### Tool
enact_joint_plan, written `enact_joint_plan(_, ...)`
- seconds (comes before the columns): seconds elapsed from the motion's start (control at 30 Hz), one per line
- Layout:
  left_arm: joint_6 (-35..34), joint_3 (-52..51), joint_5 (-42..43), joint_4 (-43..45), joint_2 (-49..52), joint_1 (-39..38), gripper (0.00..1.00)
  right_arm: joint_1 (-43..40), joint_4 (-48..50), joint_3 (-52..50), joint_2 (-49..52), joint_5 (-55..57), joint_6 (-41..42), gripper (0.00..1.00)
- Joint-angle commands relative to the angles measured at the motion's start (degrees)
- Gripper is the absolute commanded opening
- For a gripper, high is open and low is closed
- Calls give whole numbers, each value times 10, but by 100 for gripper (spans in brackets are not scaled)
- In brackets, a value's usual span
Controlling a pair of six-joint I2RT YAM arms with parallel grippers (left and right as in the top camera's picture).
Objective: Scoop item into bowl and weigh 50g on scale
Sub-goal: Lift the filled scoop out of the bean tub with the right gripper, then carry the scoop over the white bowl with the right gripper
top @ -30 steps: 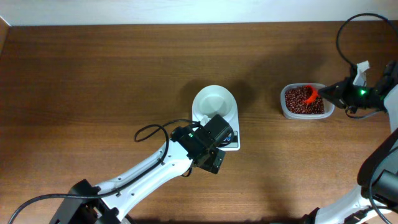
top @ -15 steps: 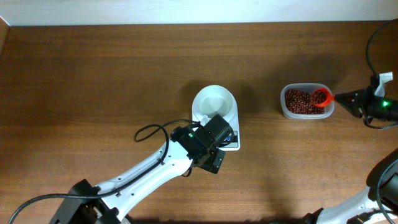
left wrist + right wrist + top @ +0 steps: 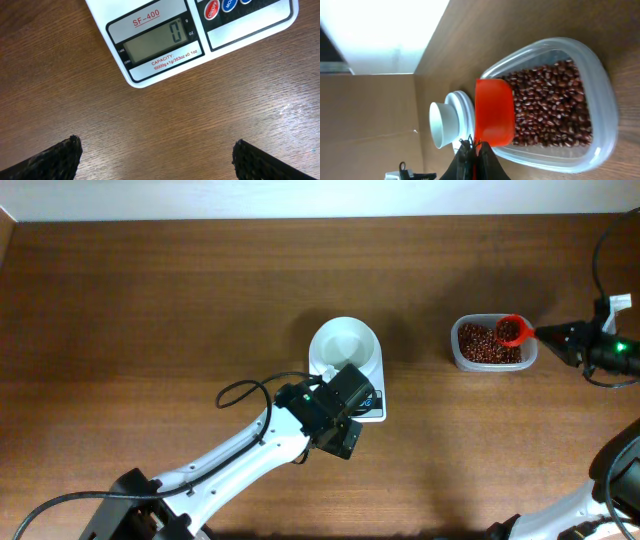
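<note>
A: Scale [image 3: 165, 40] readable for you?
B: Partly. Ahead of the left gripper [image 3: 160, 162], its far part is cut by the frame edge, btns [image 3: 212, 8] halved. Overhead, that gripper covers its front.
A: Right side?
B: Right gripper [image 3: 472, 160] is just a dark sliver at btm edge. The scoop [image 3: 492, 112] hides the beans [image 3: 550, 105] under it. Loaded or not, you can't tell.

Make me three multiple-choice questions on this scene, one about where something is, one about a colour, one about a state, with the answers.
1. Where does the white bowl stand?
A) on the scale
B) on the bare table
C) on a tray

2. What colour is the scoop held by the right tool?
A) blue
B) red
C) green

3. What does the scale's display read?
A) 50
B) 25
C) 0

Answers:
1 A, the overhead view shows the bowl on top of the scale.
2 B, it shows bright red over the tub of beans.
3 C, the left wrist view shows a single 0.
</note>
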Motion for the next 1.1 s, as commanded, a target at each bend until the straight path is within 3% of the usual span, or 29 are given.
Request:
enact_joint_plan(0.0,-3,-4,-6,1,3,-2,99,-3,-2,-3,4,-64,-21,4)
enact_joint_plan(0.4,-3,-4,-6,1,3,-2,99,26,-36,-3,4,-125,-20,4)
enact_joint_plan(0.67,-3,-4,-6,1,3,-2,99,162,-35,-3,4,-134,-17,4)
enact_joint_plan(1.07,-3,-4,-6,1,3,-2,99,348,77,-3,4,-134,62,4)
